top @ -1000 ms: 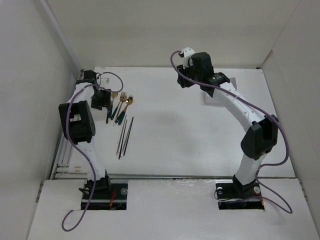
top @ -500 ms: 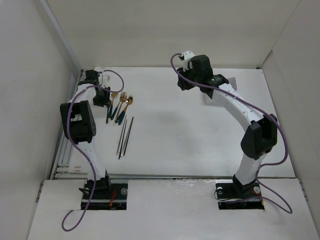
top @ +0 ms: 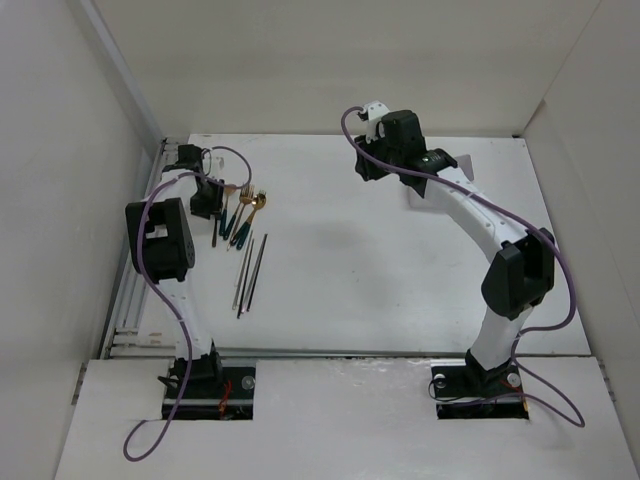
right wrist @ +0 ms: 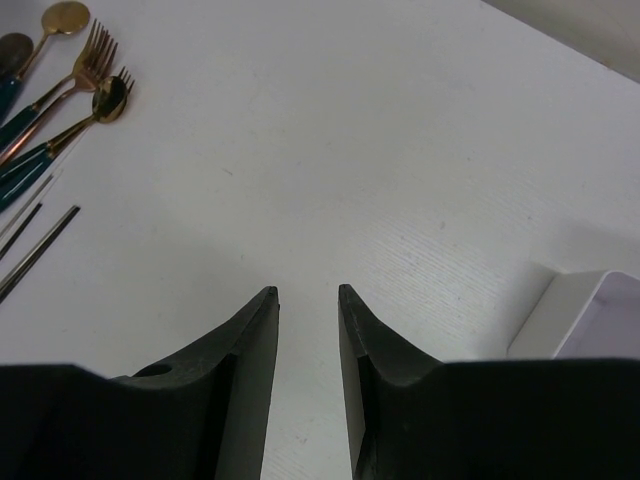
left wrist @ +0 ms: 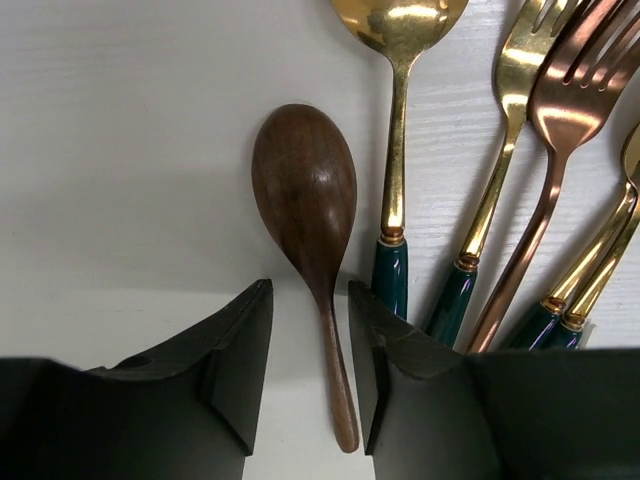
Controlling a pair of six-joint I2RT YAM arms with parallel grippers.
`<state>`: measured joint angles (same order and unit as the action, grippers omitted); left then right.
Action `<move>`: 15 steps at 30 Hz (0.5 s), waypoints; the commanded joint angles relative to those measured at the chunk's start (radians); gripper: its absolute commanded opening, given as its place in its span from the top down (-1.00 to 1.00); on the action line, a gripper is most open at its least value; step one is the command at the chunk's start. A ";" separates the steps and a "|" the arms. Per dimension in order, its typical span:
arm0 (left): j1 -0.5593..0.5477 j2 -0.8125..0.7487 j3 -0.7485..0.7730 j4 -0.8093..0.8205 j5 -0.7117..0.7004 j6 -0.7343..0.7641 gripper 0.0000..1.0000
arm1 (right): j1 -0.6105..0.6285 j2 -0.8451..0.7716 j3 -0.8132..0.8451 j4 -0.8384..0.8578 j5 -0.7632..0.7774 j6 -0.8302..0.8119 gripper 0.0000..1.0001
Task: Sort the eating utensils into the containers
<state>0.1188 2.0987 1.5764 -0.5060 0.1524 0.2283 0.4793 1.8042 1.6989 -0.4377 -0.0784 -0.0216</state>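
The utensils (top: 243, 212) lie in a bunch at the far left of the table, with grey chopsticks (top: 250, 268) just in front of them. My left gripper (top: 207, 196) is down at the bunch's left side. In the left wrist view it (left wrist: 310, 290) is open, its jaws either side of the handle of a dark brown wooden spoon (left wrist: 305, 190) lying flat; neither jaw presses it. To the right lie a gold spoon (left wrist: 400, 30) and gold forks (left wrist: 520, 90) with green handles. My right gripper (right wrist: 307, 292) is open and empty above bare table. The white box (right wrist: 585, 315) shows at its lower right.
White walls close in the table on the left, the back and the right. A metal rail (top: 125, 300) runs along the table's left edge beside the left arm. Purple cables (top: 450, 185) hang along both arms. In the top view the right arm covers most of the box.
The left arm's elbow has shifted a little and its gripper has edged right and slightly lower, closer to the utensils. The right arm has barely moved.
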 commanded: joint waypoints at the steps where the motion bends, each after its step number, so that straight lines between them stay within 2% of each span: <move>1: -0.007 0.003 -0.013 -0.029 -0.033 0.006 0.36 | 0.004 -0.020 -0.002 0.031 0.012 0.003 0.29; 5: -0.007 0.033 -0.003 -0.060 -0.057 0.006 0.59 | 0.004 -0.020 -0.002 0.022 0.022 0.003 0.29; 6: -0.007 0.034 -0.003 -0.060 -0.066 -0.003 0.93 | 0.004 -0.020 -0.002 0.022 0.022 0.003 0.29; 7: -0.007 0.046 0.007 -0.060 -0.066 -0.003 1.00 | 0.004 -0.020 0.007 0.022 0.022 0.003 0.29; 10: -0.007 0.046 0.025 -0.071 -0.056 -0.003 1.00 | 0.004 -0.010 0.016 0.022 0.022 0.003 0.29; 13: 0.021 0.024 0.063 -0.071 0.017 -0.029 1.00 | 0.025 -0.009 0.037 0.002 0.011 -0.018 0.29; 15: 0.050 -0.018 0.124 -0.071 0.071 -0.038 1.00 | 0.038 -0.009 0.048 0.002 -0.015 -0.058 0.20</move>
<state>0.1268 2.1159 1.6188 -0.5465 0.1444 0.2161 0.4862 1.8042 1.7008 -0.4442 -0.0681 -0.0368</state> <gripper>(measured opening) 0.056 0.393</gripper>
